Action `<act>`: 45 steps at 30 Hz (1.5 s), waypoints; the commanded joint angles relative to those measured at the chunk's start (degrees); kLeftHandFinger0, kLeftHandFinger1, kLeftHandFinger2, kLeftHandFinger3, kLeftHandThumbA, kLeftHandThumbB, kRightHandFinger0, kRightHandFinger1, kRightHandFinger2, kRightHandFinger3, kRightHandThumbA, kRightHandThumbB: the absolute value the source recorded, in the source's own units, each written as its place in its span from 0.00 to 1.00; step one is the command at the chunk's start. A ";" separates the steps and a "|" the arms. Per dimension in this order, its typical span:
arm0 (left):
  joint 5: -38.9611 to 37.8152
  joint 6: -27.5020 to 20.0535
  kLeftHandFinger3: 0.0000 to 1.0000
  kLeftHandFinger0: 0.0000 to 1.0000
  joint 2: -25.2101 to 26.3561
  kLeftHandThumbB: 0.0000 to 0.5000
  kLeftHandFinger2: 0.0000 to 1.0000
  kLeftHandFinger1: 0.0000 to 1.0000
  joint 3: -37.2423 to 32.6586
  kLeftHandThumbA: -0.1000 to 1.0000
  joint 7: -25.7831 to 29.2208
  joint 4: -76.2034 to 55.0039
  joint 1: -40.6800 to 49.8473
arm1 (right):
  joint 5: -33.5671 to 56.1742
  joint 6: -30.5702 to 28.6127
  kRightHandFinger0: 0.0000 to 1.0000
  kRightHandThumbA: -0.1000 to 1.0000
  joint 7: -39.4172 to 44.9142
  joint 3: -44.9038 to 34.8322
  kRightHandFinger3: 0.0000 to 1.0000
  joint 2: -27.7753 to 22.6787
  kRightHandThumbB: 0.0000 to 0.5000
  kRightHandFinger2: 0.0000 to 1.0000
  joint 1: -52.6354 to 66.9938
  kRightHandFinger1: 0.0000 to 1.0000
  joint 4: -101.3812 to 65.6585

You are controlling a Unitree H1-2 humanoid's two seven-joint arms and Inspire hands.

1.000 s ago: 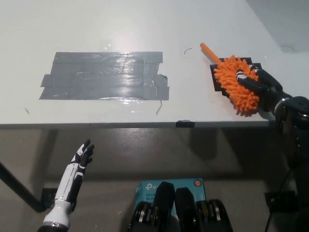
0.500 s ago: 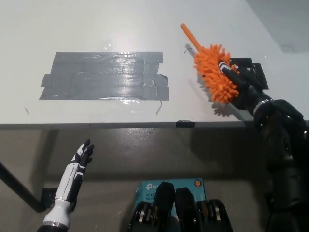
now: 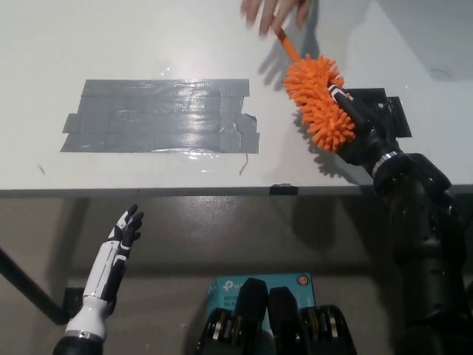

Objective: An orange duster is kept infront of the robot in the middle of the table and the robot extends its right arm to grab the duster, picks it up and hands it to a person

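**A:** How far along is the handover?

**B:** Most of the way, I'd judge. The black right hand (image 3: 362, 129) is clamped around the fluffy orange microfibre duster (image 3: 318, 100), which is lifted off the white tabletop (image 3: 111, 44) and held over its right side. The slim orange handle (image 3: 288, 46) points up and away from the robot, towards a person's hand (image 3: 275, 11) at the top edge.

**A:** Has the person taken it?

**B:** The person's fingers are at the handle's tip; whether they actually grip it I cannot tell. So grabbing and lifting look done. What remains is for the person to get a firm hold and for the robot to let go.

**A:** And the other hand?

**B:** The white left hand (image 3: 122, 233) hangs below the table's edge at the lower left, fingers spread, holding nothing.

**A:** Anything in the way?

**B:** Not really. A broad patch of grey duct tape (image 3: 162, 116) lies flat on the tabletop well to the left of the duster. A small black flat plate (image 3: 388, 111) lies under the right hand, just beside the duster's head. Neither sits between the handle and the person.
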 commanded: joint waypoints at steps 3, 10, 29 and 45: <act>-0.23 -1.42 1.00 1.00 0.86 0.19 1.00 1.00 0.11 1.00 -0.15 -1.35 -1.01 | 4.34 0.55 0.00 0.00 -1.77 0.76 1.00 -0.32 0.24 0.73 -4.10 0.34 -0.70; -0.10 -1.67 1.00 1.00 0.90 0.19 1.00 1.00 0.09 1.00 -0.08 -1.19 -1.22 | 4.85 0.55 0.00 0.00 -2.60 0.83 1.00 -0.67 0.24 0.73 -4.11 0.33 -0.19; 0.06 -1.43 1.00 1.00 1.13 0.21 1.00 1.00 -0.21 1.00 -0.46 -1.48 -1.88 | -2.95 -3.10 1.00 0.75 0.71 16.14 1.00 -6.36 1.00 1.00 5.16 1.00 -19.85; 0.06 -1.36 1.00 1.00 1.20 0.17 1.00 1.00 -0.35 1.00 -0.65 -1.14 -0.85 | -15.65 -13.50 1.00 0.85 -2.33 20.16 1.00 -12.91 0.83 1.00 32.60 1.00 -55.61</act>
